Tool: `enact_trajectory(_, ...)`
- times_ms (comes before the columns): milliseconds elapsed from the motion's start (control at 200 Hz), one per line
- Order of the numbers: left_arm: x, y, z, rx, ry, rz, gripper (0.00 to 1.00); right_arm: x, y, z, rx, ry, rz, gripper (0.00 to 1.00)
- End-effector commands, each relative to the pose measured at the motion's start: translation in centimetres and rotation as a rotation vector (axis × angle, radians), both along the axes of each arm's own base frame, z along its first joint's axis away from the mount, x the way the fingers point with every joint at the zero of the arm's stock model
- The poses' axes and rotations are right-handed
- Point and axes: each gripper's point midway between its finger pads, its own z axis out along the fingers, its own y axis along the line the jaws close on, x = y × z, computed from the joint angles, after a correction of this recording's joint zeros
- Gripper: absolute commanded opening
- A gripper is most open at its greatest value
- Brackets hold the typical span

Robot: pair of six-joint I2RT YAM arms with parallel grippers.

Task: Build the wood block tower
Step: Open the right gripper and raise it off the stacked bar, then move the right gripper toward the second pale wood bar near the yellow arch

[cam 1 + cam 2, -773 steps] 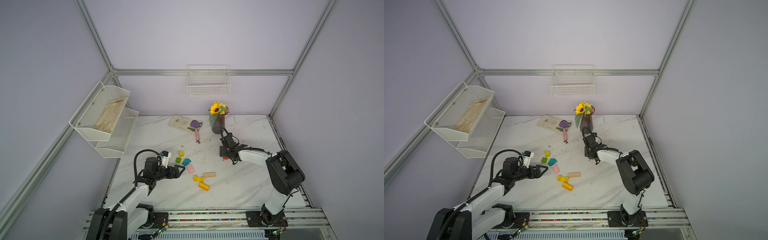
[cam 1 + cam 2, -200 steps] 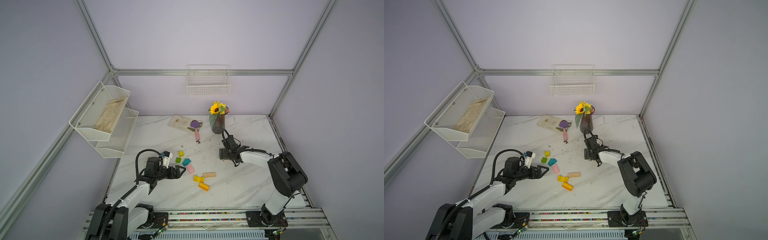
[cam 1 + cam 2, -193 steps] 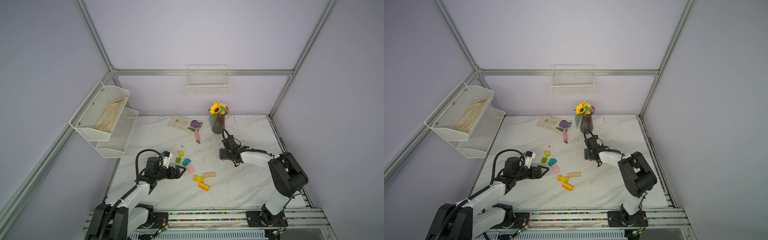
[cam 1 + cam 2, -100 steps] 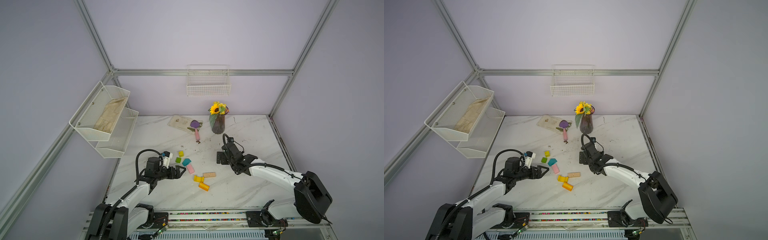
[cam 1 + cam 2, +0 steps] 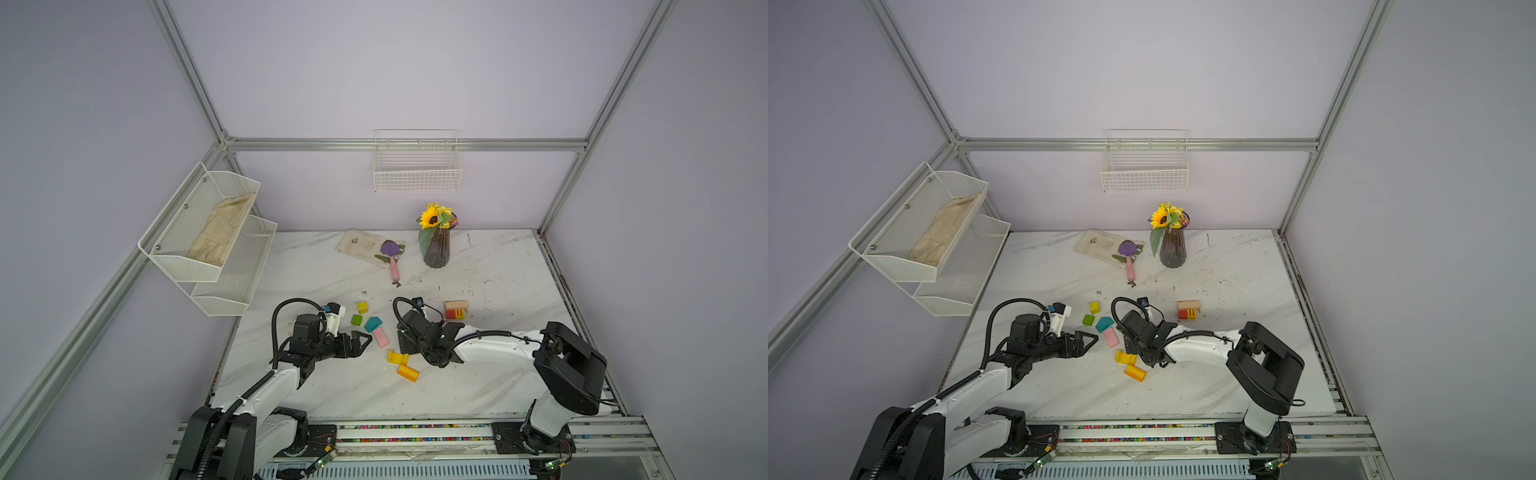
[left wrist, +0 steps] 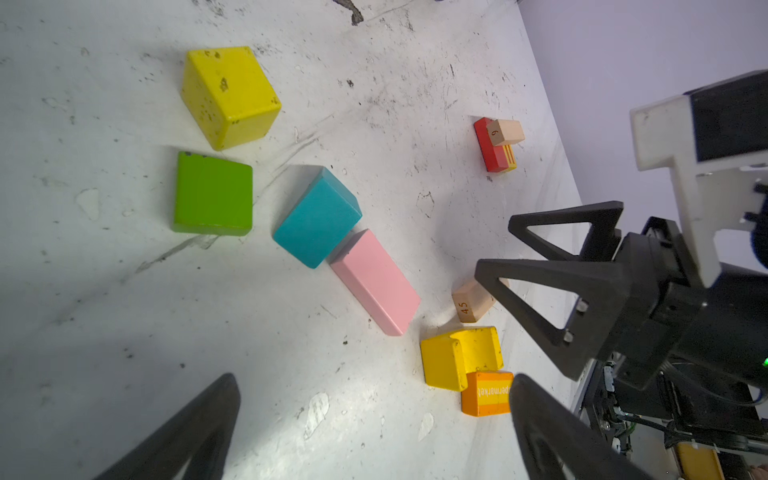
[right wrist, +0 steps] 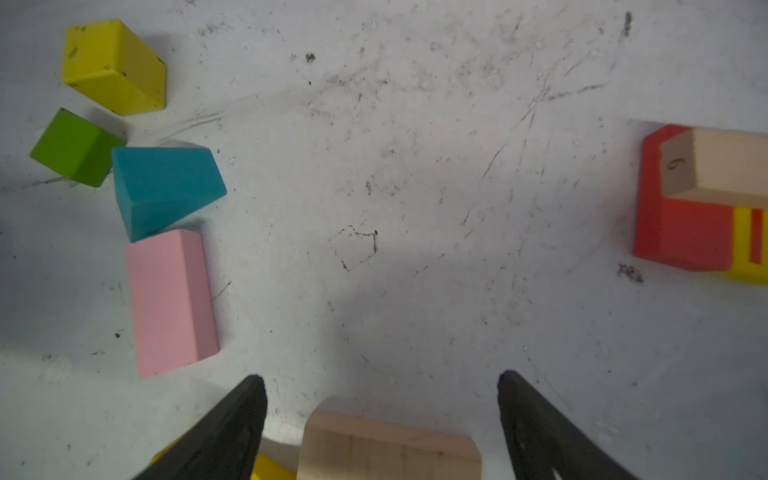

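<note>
The mesh rack (image 5: 178, 226) hangs from the left wall and overhangs the left edge of the worktop (image 5: 498, 266). Below it the left arm (image 5: 270, 386) comes up from the front rail. The left jaws are spread wide and hold nothing, low over bare marble, pointing at the loose wood blocks.

Just ahead of them lie the green cube (image 5: 356, 320) and the yellow cube (image 5: 362, 307), apart from each other. Beside these, the teal block (image 5: 372, 323) meets one end of the pink block (image 5: 380, 338). Nearer the front, the yellow arch (image 5: 397, 357) and the orange block (image 5: 408, 372) lie close together. From there, open marble runs to the front edge.

The right arm (image 5: 494, 353) reaches in low across that stretch. The right jaws stand wide apart on either side of a tan bar (image 7: 390, 446) that lies flat by the arch. A gap shows on each side of the bar, so they grip nothing.

Further right stands the tower (image 5: 456, 310), a red block (image 7: 681, 237) with a second tan bar (image 7: 723, 166) on top. A bare strip separates it from the loose blocks, and it is well apart from the right edge.

The tray (image 5: 357, 245), scoop (image 5: 390, 249) and vase (image 5: 436, 251) sit near the back wall.
</note>
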Motion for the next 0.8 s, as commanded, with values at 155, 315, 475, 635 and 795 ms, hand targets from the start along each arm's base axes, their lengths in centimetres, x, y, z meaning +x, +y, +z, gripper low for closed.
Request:
enact_trajectory(155, 2.5, -0.7, 4.1, -0.006, -0.122, -0.02, 1.0, 0.5, -0.7, -1.6, -0.107, 0.018, -0.045, 0.9)
enact_trajectory(315, 2.6, -0.8, 4.0, -0.005, -0.119, -0.025, 1.0, 0.5, -0.7, -2.7, -0.134, 0.03, -0.042, 0.9)
enact_trajectory(475, 2.6, -0.8, 4.0, -0.003, -0.117, -0.024, 1.0, 0.4, -1.0, -2.7, -0.155, 0.037, -0.043, 0.88)
enact_trajectory(635, 2.5, -0.9, 4.1, -0.003, -0.122, -0.03, 1.0, 0.0, -2.3, -3.3, -0.175, 0.024, -0.066, 0.85)
enact_trajectory(795, 2.6, -0.8, 4.0, 0.001, -0.118, -0.024, 1.0, -0.7, -3.5, -3.4, -0.176, 0.029, -0.079, 0.83)
